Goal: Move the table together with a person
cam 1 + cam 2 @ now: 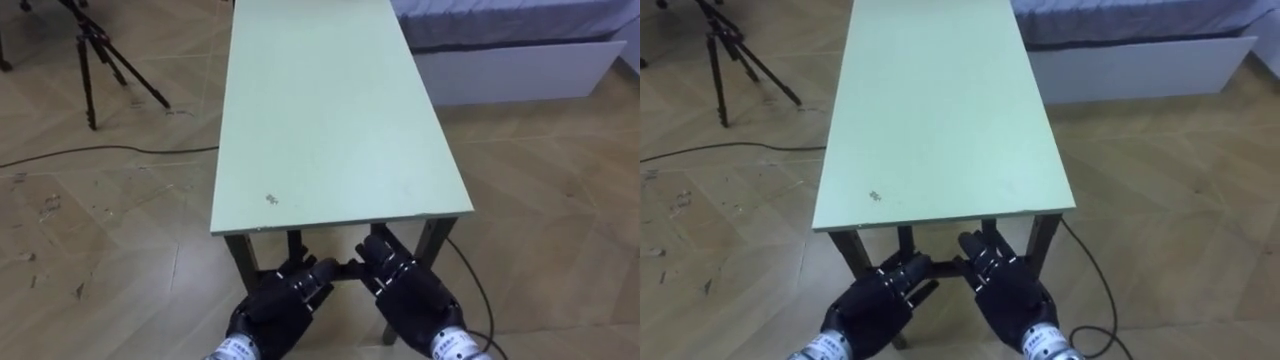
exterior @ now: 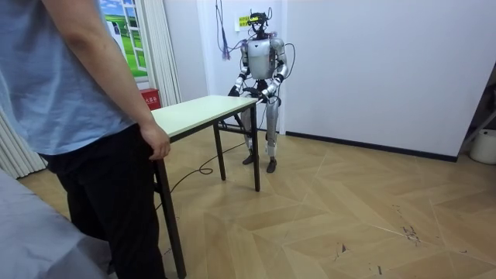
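A long table with a pale green top (image 1: 330, 110) and dark legs runs away from me; I stand at one short end of it, near the white wall in the room view. Both black hands are held low, just in front of and below the near edge. My left hand (image 1: 285, 300) and right hand (image 1: 405, 290) lie side by side, palms down, fingers straight and pointing under the top toward the cross rail. Neither holds anything. In the room view a person (image 2: 85, 93) stands at the table's (image 2: 198, 112) far end with one hand (image 2: 159, 143) at its corner.
A black tripod (image 1: 95, 50) stands on the wood floor to the left of the table, and a dark cable (image 1: 100, 152) runs across the floor there. A bed with a white base (image 1: 520, 65) lies at the far right. A curtain (image 2: 155, 39) hangs behind the table.
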Robot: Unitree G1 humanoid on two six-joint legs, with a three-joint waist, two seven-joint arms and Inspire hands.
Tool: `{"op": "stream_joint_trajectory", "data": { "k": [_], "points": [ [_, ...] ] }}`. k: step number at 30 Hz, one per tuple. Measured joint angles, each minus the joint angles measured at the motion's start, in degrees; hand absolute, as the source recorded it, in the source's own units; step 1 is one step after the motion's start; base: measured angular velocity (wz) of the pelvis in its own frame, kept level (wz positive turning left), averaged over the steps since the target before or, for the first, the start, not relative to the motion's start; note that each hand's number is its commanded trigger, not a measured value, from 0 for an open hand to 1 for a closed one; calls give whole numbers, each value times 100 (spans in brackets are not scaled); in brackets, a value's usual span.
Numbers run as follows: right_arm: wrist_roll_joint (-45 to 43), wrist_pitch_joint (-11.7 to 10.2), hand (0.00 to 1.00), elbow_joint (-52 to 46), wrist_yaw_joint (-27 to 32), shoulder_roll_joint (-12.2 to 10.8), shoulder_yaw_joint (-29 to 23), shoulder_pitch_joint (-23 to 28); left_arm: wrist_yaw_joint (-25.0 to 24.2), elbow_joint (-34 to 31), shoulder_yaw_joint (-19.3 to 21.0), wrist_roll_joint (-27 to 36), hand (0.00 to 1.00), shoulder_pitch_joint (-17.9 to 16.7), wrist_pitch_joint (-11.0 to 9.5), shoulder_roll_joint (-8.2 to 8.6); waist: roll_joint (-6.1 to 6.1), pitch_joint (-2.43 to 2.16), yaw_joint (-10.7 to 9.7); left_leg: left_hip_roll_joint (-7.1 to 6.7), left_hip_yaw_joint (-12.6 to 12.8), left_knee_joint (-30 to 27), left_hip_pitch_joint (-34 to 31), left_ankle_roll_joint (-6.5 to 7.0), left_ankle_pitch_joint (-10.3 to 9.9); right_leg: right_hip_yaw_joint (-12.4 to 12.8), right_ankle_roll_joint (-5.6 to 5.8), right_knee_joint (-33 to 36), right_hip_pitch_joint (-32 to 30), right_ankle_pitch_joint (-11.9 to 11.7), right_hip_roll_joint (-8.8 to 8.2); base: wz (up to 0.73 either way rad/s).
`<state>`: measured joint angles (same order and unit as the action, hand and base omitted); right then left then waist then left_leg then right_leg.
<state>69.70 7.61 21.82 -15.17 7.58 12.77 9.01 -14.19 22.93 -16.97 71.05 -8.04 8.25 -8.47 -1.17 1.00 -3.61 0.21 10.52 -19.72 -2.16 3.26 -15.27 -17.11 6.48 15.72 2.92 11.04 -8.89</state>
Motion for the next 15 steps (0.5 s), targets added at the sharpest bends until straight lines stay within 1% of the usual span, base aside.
{"op": "stream_joint_trajectory", "data": {
  "k": [4,6,7,9,12,15],
  "points": [
    [0,2,0,-1,14,11,-77,-5,292,-23,328,368,0,17,12,10,-26,-5,90,1,12,-4,23,0,0,-5,-2,-16,22,0,2,0],
    [-1,6,0,-2,14,9,-105,-9,402,-52,481,374,0,24,13,10,-60,6,98,0,12,5,84,0,0,-23,-3,-25,95,-1,2,0],
    [-6,11,0,-3,15,12,-116,-20,468,-69,550,377,0,26,65,9,-92,-8,100,-1,18,15,118,-1,-1,-21,-3,-26,127,-1,1,-4],
    [44,18,0,-3,24,32,-116,-80,597,-147,570,418,0,41,109,10,-122,-7,131,6,38,58,173,-2,-1,1,-3,-7,131,-1,1,-9],
    [257,64,0,-17,36,150,-164,-158,755,-163,574,826,0,215,160,28,-138,-18,193,19,56,81,193,-3,0,59,-4,4,134,0,14,-8],
    [517,62,0,-83,121,161,-299,-170,912,-300,633,1046,0,264,183,76,-135,-17,256,26,126,122,272,-5,2,118,-7,2,158,-1,19,-12]
  ]
}}
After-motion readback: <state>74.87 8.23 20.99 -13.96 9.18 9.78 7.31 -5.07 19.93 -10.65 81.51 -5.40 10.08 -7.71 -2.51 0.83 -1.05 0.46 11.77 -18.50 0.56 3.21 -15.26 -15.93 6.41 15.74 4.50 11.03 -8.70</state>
